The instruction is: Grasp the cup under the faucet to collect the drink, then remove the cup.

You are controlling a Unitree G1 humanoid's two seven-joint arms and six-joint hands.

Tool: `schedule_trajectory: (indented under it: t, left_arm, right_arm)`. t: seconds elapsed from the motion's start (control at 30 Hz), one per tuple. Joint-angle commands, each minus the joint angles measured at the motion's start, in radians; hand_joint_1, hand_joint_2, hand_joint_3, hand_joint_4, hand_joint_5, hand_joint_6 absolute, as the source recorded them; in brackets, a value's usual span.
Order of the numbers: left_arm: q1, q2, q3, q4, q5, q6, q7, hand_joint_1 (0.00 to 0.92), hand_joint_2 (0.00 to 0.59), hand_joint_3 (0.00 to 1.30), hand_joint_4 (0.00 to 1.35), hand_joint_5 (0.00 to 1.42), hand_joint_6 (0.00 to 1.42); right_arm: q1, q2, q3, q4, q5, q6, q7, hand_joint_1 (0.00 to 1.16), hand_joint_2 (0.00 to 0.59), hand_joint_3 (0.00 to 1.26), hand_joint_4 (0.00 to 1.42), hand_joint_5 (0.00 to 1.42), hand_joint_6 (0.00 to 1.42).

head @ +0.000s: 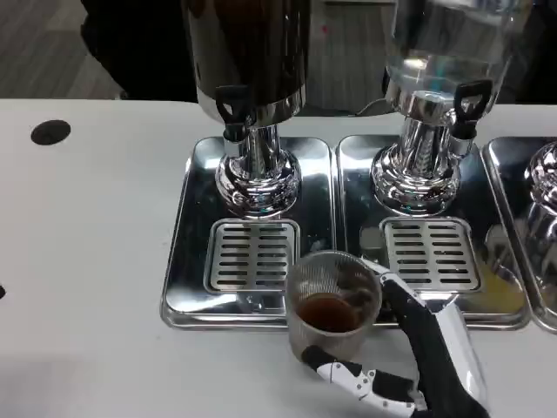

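Right hand wrapped around clear plastic cup, gripping it: black-and-white fingers curled under and across the near side, thumb side pressed to the cup's right wall. Cup upright, holding a shallow pool of dark brown drink. Sits at the front lip of the left drip tray, overlapping its front right corner and the white bench just ahead of it. Well clear of the faucet, off to the right of the slotted grate and nearer than it.

Dark dispenser standing at the back of the left tray on a chrome pedestal; black faucet projecting from its front, above the grate. Second dispenser, clear, with clear liquid inside, on the neighbouring tray to the right, black tap on its front, own grate below. Edge of a third tray and chrome base at far right, cut by the frame. Yellowish reflection or stain on the middle tray's right front corner; cannot tell which.

Round black hole in the bench at upper left.
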Motion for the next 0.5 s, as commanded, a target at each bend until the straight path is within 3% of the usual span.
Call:
schedule_trajectory:
  t: [0.03, 0.5]
  left_arm:
    - [0.008, 0.005, 0.008, -0.018, 0.002, 0.012, -0.009, 0.0, 0.0, 0.0, 0.0, 0.0, 0.0]
    - [0.007, 0.007, 0.006, -0.049, 0.007, 0.038, -0.015, 0.0, 0.0, 0.0, 0.0, 0.0, 0.0]
  right_arm:
    - [-0.014, 0.0, -0.018, 0.031, 0.01, -0.079, -0.03, 0.84, 0.216, 0.35, 0.36, 0.41, 0.46]
    - [-0.039, 0.0, -0.04, 0.17, -0.007, -0.17, -0.076, 0.84, 0.224, 0.35, 0.37, 0.43, 0.46]
